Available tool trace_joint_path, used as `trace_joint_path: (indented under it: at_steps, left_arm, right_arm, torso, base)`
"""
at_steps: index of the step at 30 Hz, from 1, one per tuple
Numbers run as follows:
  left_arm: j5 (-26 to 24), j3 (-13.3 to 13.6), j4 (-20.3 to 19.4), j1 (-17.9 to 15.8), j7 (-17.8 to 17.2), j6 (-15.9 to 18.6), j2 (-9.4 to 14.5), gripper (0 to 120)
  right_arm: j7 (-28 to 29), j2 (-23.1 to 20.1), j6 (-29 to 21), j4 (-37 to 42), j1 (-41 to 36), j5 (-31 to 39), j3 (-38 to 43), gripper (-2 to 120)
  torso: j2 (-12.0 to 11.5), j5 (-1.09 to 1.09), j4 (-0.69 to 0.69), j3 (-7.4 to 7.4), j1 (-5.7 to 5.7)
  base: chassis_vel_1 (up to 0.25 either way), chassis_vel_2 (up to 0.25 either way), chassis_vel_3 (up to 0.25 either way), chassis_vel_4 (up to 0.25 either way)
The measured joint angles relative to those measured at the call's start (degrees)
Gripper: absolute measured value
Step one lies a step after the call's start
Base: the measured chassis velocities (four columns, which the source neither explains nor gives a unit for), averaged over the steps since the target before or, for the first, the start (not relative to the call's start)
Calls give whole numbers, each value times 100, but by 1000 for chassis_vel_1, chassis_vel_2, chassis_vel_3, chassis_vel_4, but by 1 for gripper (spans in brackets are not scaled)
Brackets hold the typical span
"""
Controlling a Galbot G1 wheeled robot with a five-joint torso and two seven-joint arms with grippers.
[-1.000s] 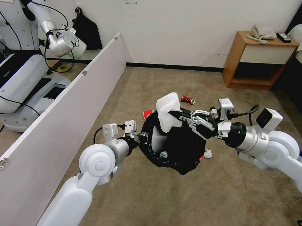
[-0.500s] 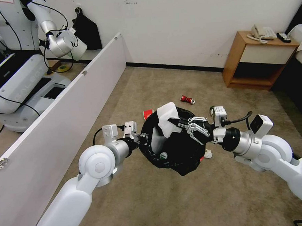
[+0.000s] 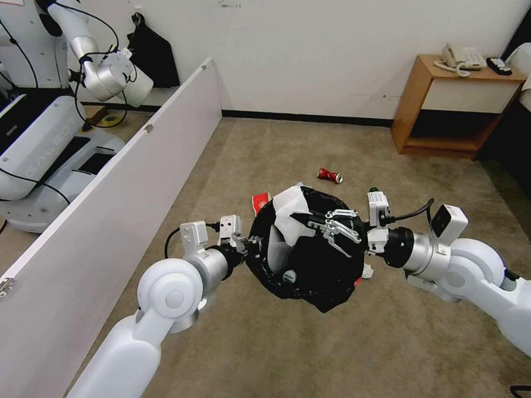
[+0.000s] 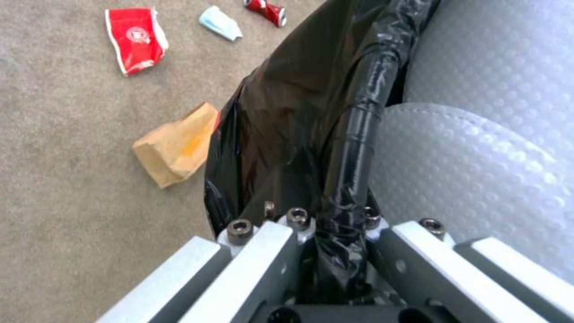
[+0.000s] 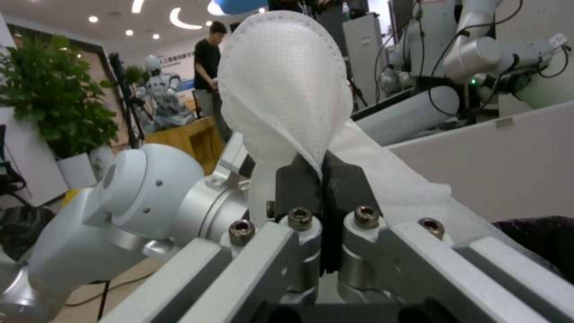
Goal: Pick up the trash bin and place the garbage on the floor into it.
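The left claw (image 3: 251, 245) is clamped on the black-bagged rim of the trash bin (image 3: 315, 267), holding it above the floor (image 3: 272, 351). The right claw (image 3: 315, 225), over the bin's mouth, pinches a white slipper (image 3: 289, 212) tight between its closed fingers (image 5: 299, 184). Beyond the bin, a red paper carton (image 4: 136, 38), a brown cardboard piece (image 4: 176, 146), a light-blue face mask (image 4: 221, 22) and a crushed red can (image 3: 329, 175) lie on the carpet.

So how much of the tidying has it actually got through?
Partway. The left claw holds the trash bin up by its bag-wrapped rim, with a bottle cap visible inside. The right claw pinches a white slipper over the bin's mouth. On the floor lie a red can, red carton, face mask, cardboard piece and tissue wad.
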Motion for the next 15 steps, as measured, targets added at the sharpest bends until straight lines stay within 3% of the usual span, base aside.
trace_joint_path:
  at_steps: [15]
  left_arm:
    - [18, -6, -53, 50, 0, 0, -69, 0]
  right_arm:
    - [26, 2, -5, -30, -32, -93, -6, 0]
  torso:
    - [0, 0, 0, 0, 0]
  base:
    - [0, 0, 0, 0]
